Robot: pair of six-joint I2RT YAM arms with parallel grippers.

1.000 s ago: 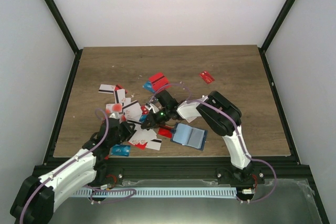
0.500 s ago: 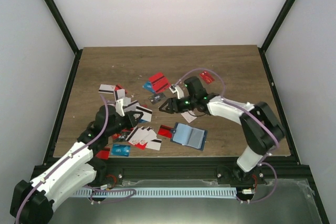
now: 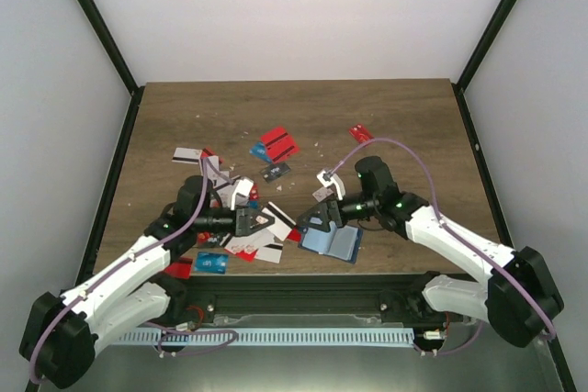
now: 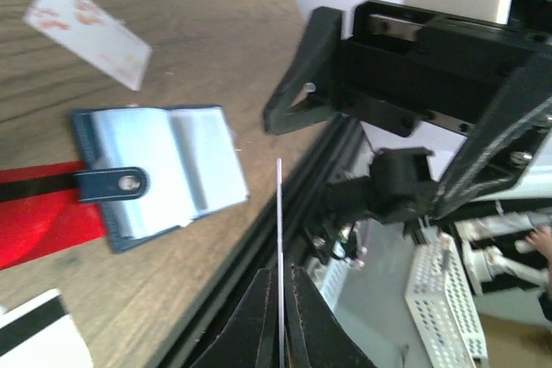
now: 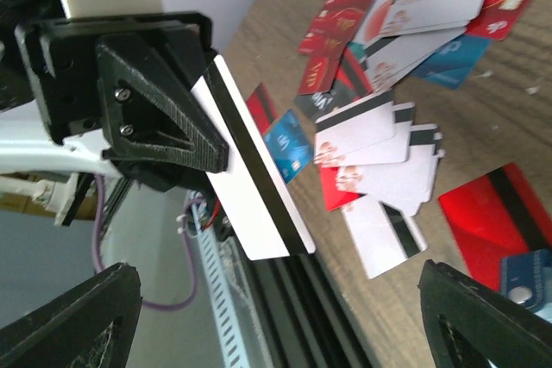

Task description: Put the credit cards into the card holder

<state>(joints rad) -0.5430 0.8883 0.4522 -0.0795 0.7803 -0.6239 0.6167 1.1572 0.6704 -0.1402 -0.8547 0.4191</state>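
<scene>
The left end effector [image 4: 279,290] is clamping a white card [image 4: 279,213] edge-on. The open card holder [image 3: 333,241] is lying on the desk [image 3: 413,126] just to its right, nearer the right end effector [image 3: 317,221], whose jaws are standing apart.

Holder [image 3: 333,242] lies open on table [image 3: 413,117], near front edge, centre. Card pile [image 3: 246,243] left of holder, spreading rearward. Tucked card [image 3: 292,234] partly under holder's left edge. Left gripper [image 3: 260,220] above pile, held card [image 3: 273,219] between fingers. Right gripper [image 3: 317,222] faces it, over holder's left end. Lone card [image 3: 361,134] well behind holder, to right.
</scene>
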